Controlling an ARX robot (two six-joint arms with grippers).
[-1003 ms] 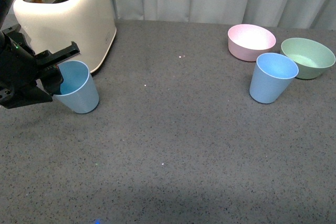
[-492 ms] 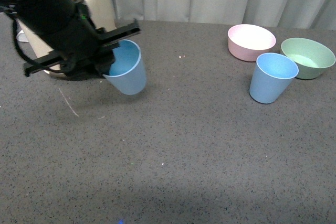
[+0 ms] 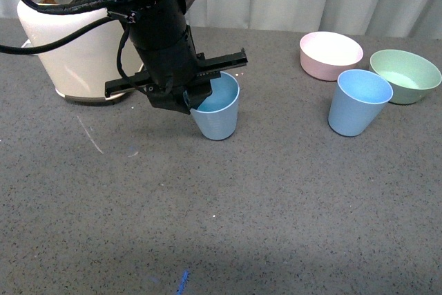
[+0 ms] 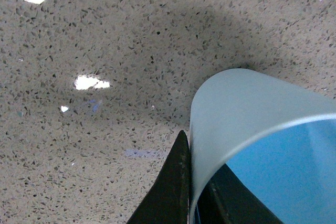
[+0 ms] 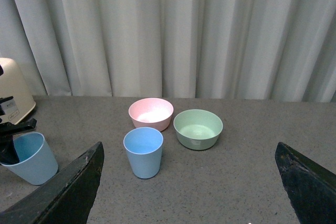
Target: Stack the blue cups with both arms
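Blue cup (image 3: 217,112) tilts just right of the toaster (image 3: 83,53), rim pinched in my left gripper (image 3: 195,96), arm (image 3: 162,25) angled down from above. Left wrist: finger (image 4: 170,192) flat on its outer wall. Right wrist: my right gripper (image 5: 191,182) spread wide, second cup (image 5: 143,151) standing ahead

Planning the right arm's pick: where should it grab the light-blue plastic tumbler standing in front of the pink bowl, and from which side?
Probably pinch the near rim wall of the upright light-blue plastic tumbler, coming from above: its open mouth faces up, and the round pink bowl and round green bowl crowd its far side.
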